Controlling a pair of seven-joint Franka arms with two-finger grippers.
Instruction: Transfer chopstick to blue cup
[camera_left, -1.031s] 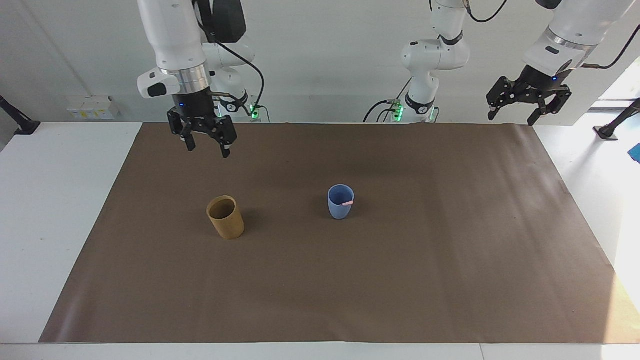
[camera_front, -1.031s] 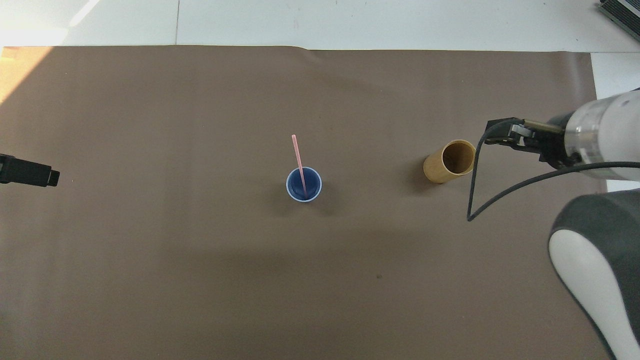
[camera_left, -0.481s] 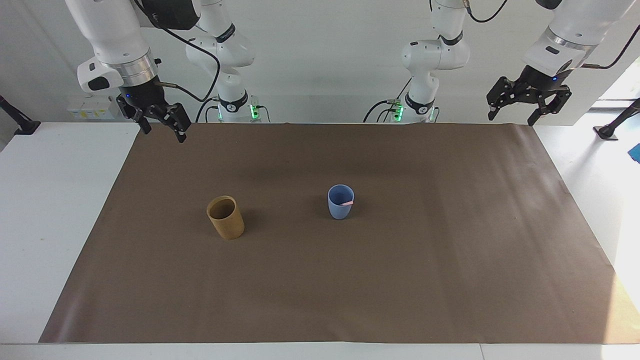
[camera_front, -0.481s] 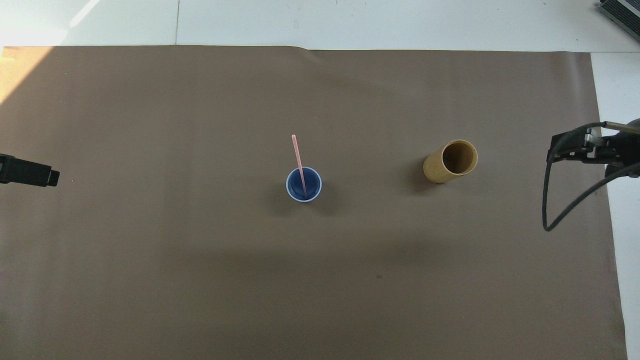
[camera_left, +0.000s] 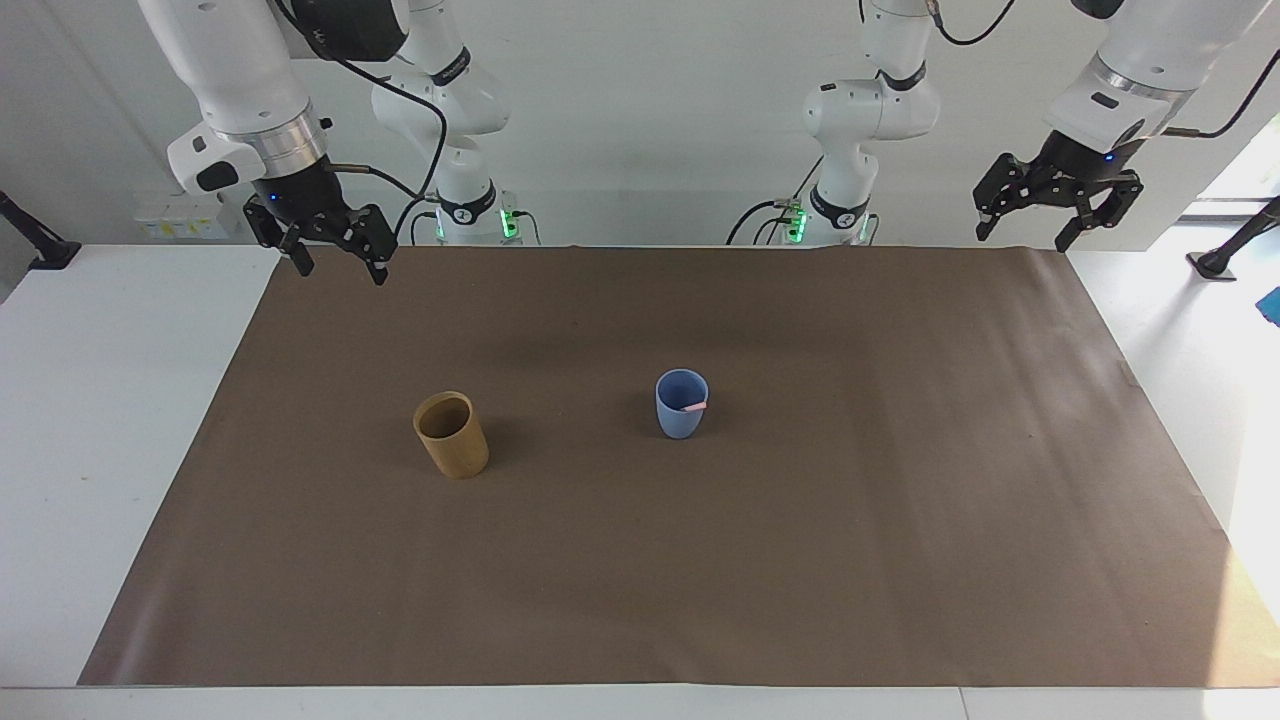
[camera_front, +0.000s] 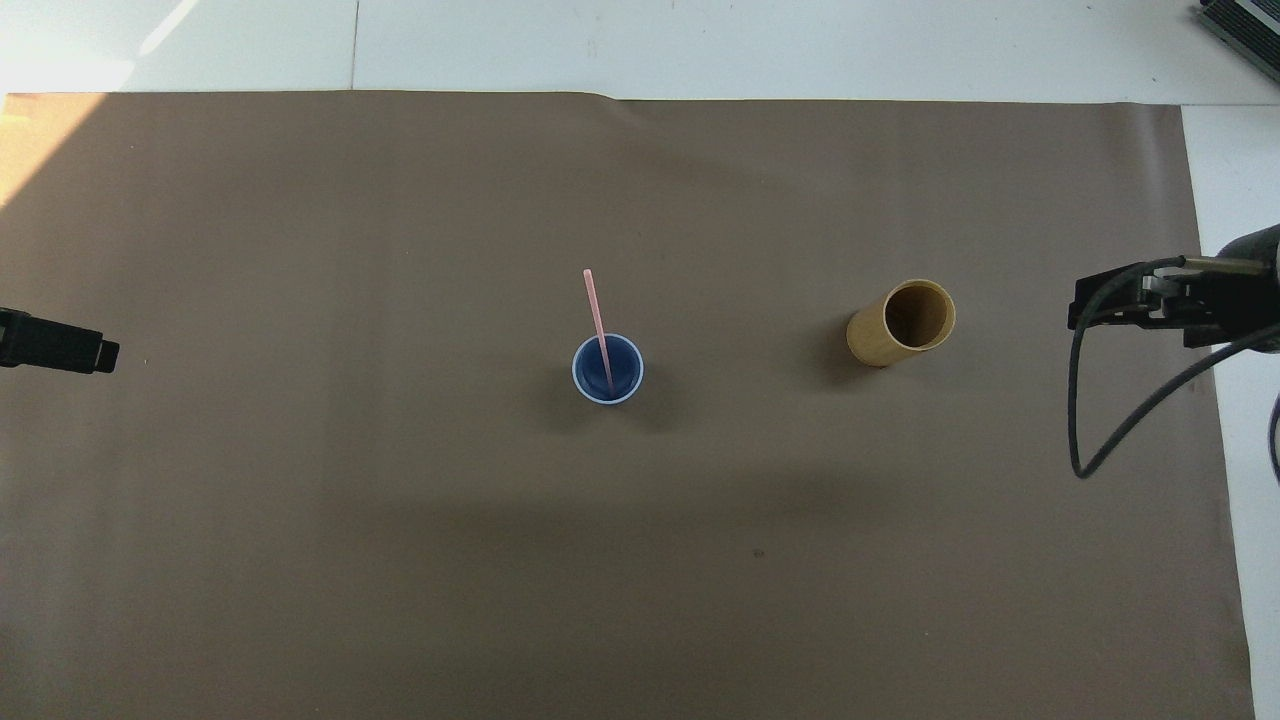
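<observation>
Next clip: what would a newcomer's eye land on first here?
Probably the pink chopstick standing in the blue cup mid-mat, leaning away from the robots. Beside it, toward the right arm's end, stands an empty tan cup. Both grippers hang open and empty above the mat's two side ends: the right gripper at its end, the left gripper at the other.
</observation>
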